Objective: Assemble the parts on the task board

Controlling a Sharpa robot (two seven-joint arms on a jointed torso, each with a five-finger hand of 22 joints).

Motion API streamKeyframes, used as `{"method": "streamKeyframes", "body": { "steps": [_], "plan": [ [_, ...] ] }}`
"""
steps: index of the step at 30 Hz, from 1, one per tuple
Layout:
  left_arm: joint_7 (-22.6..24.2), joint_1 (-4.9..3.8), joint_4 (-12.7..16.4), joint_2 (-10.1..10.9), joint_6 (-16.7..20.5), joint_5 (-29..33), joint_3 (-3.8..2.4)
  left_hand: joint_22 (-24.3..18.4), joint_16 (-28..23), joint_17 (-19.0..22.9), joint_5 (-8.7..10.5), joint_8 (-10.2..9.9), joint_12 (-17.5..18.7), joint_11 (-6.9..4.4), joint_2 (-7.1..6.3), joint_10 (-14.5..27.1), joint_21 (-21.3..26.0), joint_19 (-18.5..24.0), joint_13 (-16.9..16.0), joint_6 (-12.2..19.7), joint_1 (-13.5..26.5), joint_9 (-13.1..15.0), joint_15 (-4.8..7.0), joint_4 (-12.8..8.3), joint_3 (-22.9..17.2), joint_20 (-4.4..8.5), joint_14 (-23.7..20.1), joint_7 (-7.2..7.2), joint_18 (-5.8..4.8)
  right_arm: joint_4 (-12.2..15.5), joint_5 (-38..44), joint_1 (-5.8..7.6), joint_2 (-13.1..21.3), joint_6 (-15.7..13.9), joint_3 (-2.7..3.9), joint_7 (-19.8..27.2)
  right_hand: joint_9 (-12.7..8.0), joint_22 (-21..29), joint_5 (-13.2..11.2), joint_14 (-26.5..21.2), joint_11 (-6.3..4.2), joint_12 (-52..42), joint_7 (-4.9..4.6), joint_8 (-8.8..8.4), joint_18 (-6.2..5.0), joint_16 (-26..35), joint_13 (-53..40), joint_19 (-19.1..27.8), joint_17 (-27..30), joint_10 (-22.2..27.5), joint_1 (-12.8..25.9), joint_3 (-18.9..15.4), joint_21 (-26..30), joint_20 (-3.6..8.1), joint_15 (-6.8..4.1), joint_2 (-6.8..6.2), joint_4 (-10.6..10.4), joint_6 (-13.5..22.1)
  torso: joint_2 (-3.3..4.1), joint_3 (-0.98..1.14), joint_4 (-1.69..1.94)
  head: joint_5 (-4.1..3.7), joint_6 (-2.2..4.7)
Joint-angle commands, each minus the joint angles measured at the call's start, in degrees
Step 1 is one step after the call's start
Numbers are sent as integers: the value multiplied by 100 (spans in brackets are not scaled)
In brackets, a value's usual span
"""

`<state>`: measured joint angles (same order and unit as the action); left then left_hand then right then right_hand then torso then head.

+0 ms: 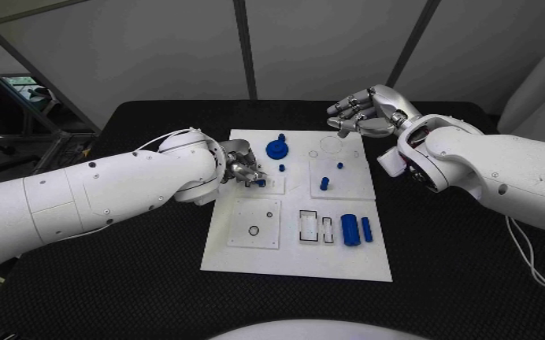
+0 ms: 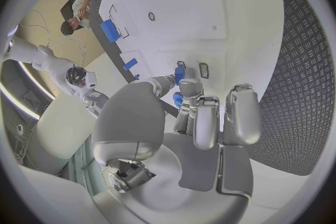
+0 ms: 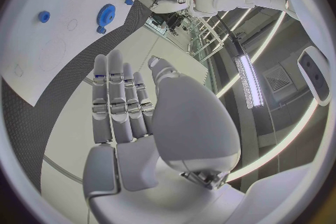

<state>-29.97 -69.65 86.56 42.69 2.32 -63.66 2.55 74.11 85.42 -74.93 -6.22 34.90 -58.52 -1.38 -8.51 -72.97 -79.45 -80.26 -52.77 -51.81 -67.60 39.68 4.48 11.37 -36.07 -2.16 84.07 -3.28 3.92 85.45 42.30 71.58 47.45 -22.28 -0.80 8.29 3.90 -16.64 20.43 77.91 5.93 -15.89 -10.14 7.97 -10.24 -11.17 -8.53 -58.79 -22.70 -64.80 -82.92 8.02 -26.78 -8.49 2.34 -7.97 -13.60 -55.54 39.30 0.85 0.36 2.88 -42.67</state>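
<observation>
The white task board (image 1: 298,255) lies in the middle of the black table. My left hand (image 1: 241,168) is over the board's left edge and pinches a small blue part (image 1: 260,183) between thumb and finger; in the left wrist view the blue part (image 2: 179,73) shows at the fingertips (image 2: 190,87), next to a small rectangular slot (image 2: 204,70). My right hand (image 1: 365,113) hovers beyond the board's far right corner, holding nothing; its fingers (image 3: 115,95) are stretched out side by side. A blue gear (image 1: 277,149) sits on the board's far part.
Two blue cylinders (image 1: 357,230) lie at the board's near right beside rectangular recesses (image 1: 309,226). Small blue pegs (image 1: 339,165) and a blue piece (image 1: 324,183) stand mid-board. A round recess (image 1: 331,145) is at the far right. Black table (image 1: 113,293) surrounds the board.
</observation>
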Motion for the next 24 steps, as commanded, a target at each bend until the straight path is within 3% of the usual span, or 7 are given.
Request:
{"method": "streamKeyframes", "body": {
  "steps": [1, 8, 24],
  "plan": [
    [-43, -6, -22, -22, -180, -106, 12, 7, -17, -883, -28, 20, -14, 8, 11, -25, -16, -34, 5, -10, 65, 5, 2, -965, -1014, 15, 414, 40, -18, 9, 18, 10, -8, 22, 4, 42, 1, 5, 40, 34, 23, 18, -36, -23, -18, 33, 5, -31, 5, 9, 7, -23, 32, -15, -9, -1, 5, -10, 5, 0, 1, -1, -4],
    [-46, -7, -47, -42, -202, -112, 48, 8, -19, -881, -31, 25, -5, 6, 6, -20, -16, -34, 18, -8, 75, 12, 3, -973, -1024, 16, 413, 42, -18, 5, 18, 10, -15, 28, 4, 43, 1, 5, 40, 34, 23, 18, -36, -23, -18, 33, 5, -31, 5, 9, 7, -23, 32, -15, -9, -1, 5, -10, 5, 0, -2, -5, -11],
    [-47, -7, -32, -35, -383, -113, 66, 60, -19, -883, -22, 59, -46, -4, -41, -57, -47, -64, -15, -20, 150, 46, 9, -993, -1020, 21, 414, 58, -29, -9, 18, 9, -21, 40, 3, 48, 1, 13, 61, 41, 22, 18, -36, -22, -20, 50, 18, -36, 5, 7, -1, -16, 44, -16, -10, 8, 10, -11, 1, -6, 5, 5, -36]
  ]
}}
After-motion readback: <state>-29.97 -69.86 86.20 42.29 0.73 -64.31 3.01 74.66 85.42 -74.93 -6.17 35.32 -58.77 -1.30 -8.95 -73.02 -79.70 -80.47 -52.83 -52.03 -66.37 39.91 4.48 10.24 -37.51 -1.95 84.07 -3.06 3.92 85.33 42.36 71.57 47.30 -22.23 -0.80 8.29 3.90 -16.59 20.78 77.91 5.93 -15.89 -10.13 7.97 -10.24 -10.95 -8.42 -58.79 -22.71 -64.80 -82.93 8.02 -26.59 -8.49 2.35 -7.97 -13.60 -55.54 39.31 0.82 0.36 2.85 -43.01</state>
